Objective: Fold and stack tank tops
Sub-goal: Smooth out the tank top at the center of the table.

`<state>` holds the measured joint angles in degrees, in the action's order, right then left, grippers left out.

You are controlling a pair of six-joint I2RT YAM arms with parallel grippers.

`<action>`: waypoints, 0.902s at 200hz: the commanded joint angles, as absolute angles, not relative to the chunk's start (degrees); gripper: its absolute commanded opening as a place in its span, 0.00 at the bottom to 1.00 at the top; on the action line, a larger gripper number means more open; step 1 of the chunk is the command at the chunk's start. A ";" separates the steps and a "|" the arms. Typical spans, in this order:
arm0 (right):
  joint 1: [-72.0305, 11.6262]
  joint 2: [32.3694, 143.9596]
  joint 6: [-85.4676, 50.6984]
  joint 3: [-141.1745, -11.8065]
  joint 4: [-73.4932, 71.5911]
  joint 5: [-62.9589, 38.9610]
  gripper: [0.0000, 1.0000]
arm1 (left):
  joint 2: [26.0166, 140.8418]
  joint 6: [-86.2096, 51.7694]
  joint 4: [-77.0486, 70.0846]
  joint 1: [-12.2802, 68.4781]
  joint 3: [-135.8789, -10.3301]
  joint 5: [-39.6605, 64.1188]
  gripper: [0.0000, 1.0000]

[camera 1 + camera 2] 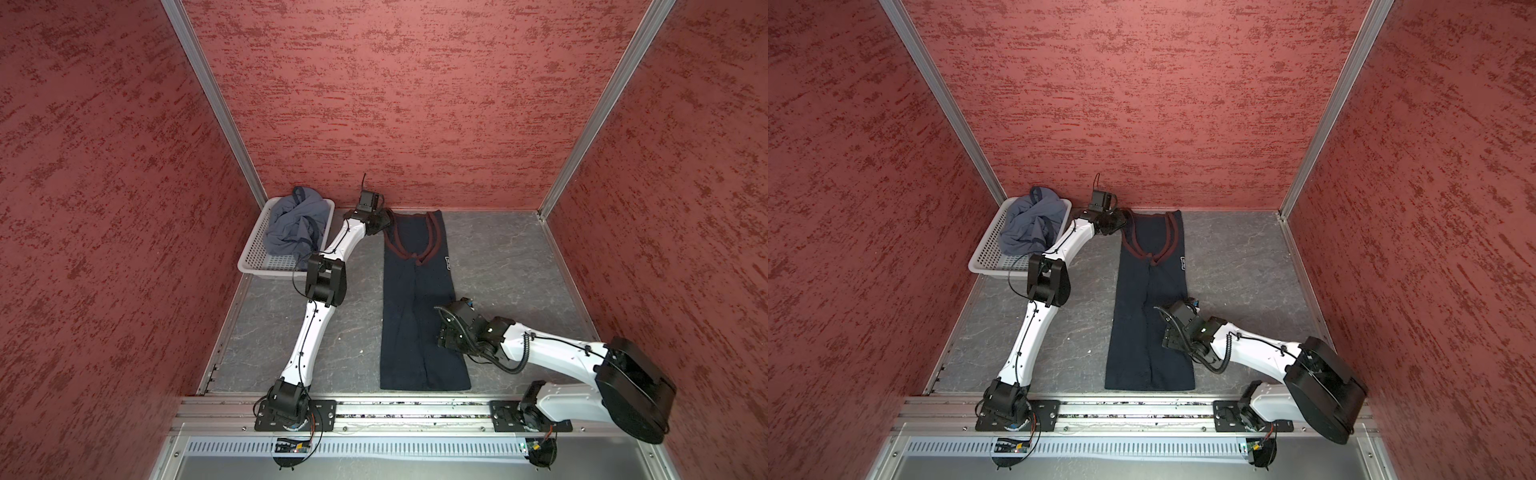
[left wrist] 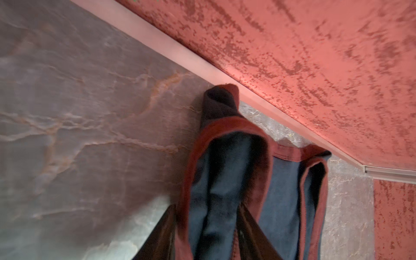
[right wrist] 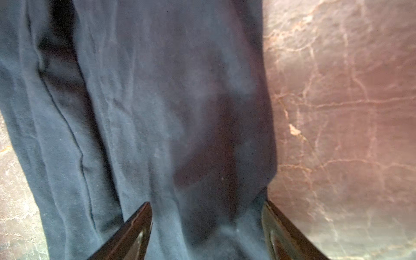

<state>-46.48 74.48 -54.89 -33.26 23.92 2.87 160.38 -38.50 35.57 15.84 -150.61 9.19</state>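
- Between the jaws of the left gripper (image 2: 206, 208) sits the navy top (image 1: 409, 299) strap; whether it is clamped is unclear.
- Below the right gripper (image 3: 207, 202), jaws spread wide, lies its side edge.

Both top views look steeply down from high at the front, sharing the whole grey marbled tabletop (image 1: 498, 257). Each wrist camera sits close over the dark navy, maroon-trimmed cloth tank top (image 2: 227, 180) (image 3: 157, 90): left at its straps, right at its body.
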 commanded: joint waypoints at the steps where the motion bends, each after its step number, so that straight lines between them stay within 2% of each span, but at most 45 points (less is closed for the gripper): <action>1: -46.32 73.96 -57.03 -32.52 24.03 3.07 0.79 | 163.21 -40.20 34.77 15.47 -152.04 10.41 0.35; 17: -46.32 73.61 -57.21 -32.26 24.08 3.08 0.79 | 163.21 -40.49 34.16 15.39 -152.20 10.44 0.30; 46: -46.32 73.61 -57.29 -31.77 23.87 3.25 0.79 | 162.54 -40.30 33.53 15.81 -152.46 10.13 0.15; 59: -46.32 73.95 -57.22 -31.73 23.79 3.17 0.79 | 162.12 -39.50 32.92 16.46 -152.49 9.66 0.11; 118: -46.32 74.25 -56.97 -31.54 23.64 3.06 0.79 | 162.36 -38.04 31.31 18.96 -152.95 8.38 0.11; 140: -46.32 74.34 -56.87 -31.38 23.55 3.16 0.79 | 163.03 -37.77 31.77 19.48 -153.19 8.56 0.16; 162: -46.31 74.78 -56.87 -31.16 23.08 2.94 0.79 | 162.48 -35.97 32.75 20.28 -153.37 6.65 0.32; 180: -46.34 75.16 -56.78 -31.20 22.71 2.71 0.79 | 161.56 -33.84 33.62 21.12 -153.37 4.03 0.40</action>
